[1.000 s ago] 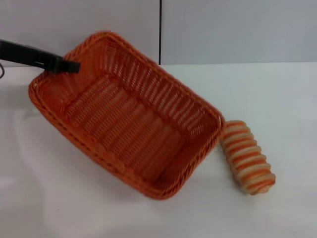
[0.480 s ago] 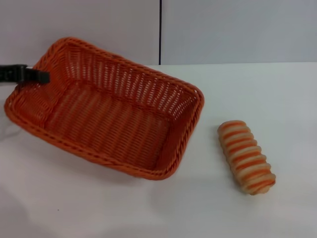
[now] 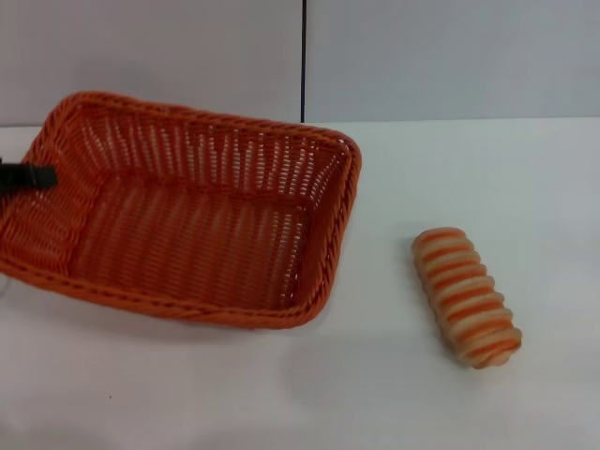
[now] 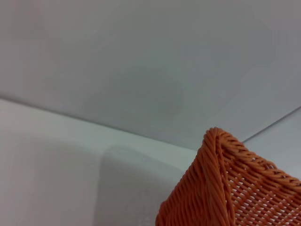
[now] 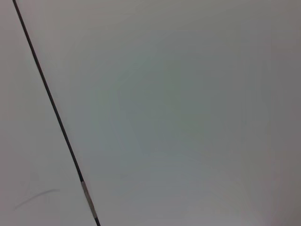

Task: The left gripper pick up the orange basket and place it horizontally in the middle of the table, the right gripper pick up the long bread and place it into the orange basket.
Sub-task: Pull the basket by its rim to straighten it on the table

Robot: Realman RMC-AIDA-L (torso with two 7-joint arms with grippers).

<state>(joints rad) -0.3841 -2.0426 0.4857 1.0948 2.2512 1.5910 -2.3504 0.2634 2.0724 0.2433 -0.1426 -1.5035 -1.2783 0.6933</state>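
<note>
The orange basket (image 3: 187, 220) is held above the white table (image 3: 281, 394), left of the middle, its long side nearly level across the head view. My left gripper (image 3: 36, 175), a black claw reaching in from the left edge, is shut on the rim of the basket's left short end. A corner of the basket (image 4: 221, 188) fills the lower part of the left wrist view. The long bread (image 3: 466, 295) lies on the table to the right of the basket, apart from it, angled toward the front right. My right gripper is out of view.
A light grey wall (image 3: 450, 56) with a dark vertical seam (image 3: 304, 56) stands behind the table. The right wrist view shows only that wall and the seam (image 5: 51, 108). Bare tabletop lies in front of the basket and around the bread.
The left gripper has drawn back to the left with the basket's end. The basket has swung from a steep diagonal to nearly level and moved away from the bread, which has stayed put.
</note>
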